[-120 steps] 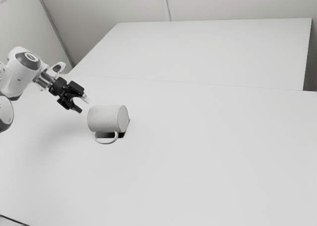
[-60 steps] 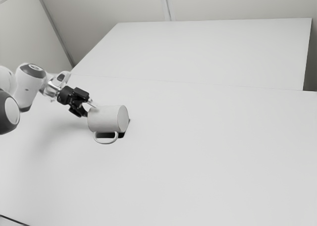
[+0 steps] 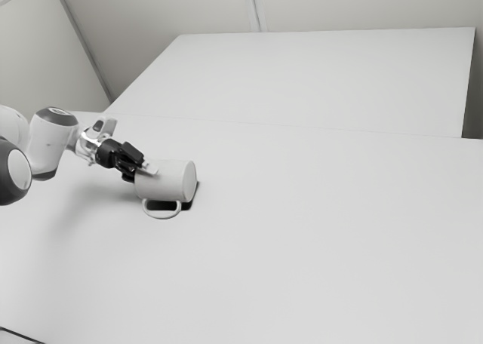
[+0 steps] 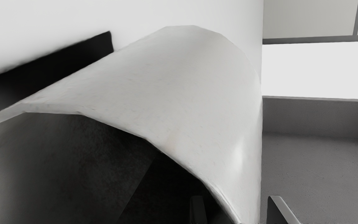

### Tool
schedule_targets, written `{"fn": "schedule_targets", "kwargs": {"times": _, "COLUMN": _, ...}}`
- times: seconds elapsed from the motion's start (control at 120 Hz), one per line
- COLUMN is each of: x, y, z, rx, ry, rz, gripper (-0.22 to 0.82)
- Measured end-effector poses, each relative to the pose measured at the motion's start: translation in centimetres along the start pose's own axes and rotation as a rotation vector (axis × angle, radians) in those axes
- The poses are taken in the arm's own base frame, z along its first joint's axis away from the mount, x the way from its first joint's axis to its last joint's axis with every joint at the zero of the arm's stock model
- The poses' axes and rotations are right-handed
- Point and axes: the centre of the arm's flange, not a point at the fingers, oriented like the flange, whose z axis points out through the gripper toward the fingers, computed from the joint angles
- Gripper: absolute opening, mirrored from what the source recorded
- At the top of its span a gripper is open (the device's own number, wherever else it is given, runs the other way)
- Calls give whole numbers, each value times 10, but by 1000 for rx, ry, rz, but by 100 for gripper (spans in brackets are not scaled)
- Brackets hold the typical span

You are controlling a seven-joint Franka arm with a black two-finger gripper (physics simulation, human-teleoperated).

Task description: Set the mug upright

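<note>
Mug (image 3: 164, 182) lies on its side on surface (image 3: 302, 246), mouth twd pincer (image 4: 235, 202), long axis running away from it; pincer's part-open w/ mug wall btwn fingers, one in, one out, nothing gripped.

Mug rim (image 4: 51, 108) (partly) beyond wrist view.

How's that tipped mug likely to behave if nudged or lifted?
The mug is probably stiff: its wall looks solid. Its round body could roll, though the jutting handle would likely check that. Lifted by the rim, where the open claw straddles the wall, its base may sag.
</note>
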Motion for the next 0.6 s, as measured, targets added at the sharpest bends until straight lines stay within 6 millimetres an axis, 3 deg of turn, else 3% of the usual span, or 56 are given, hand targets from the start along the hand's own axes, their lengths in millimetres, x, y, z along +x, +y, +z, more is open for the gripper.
{"fn": "schedule_targets", "kwargs": {"times": 0.183, "x": 1, "y": 4, "z": 1, "rx": -18, "ry": -4, "rz": 16, "gripper": -8}}
{"fn": "schedule_targets", "kwargs": {"times": 0.367, "x": 2, "y": 12, "z": -2, "rx": -15, "ry": -2, "rz": 34, "gripper": -13}}
{"fn": "schedule_targets", "kwargs": {"times": 0.6, "x": 3, "y": 73, "z": -12, "rx": 120, "ry": -67, "rz": 67, "gripper": -15}}
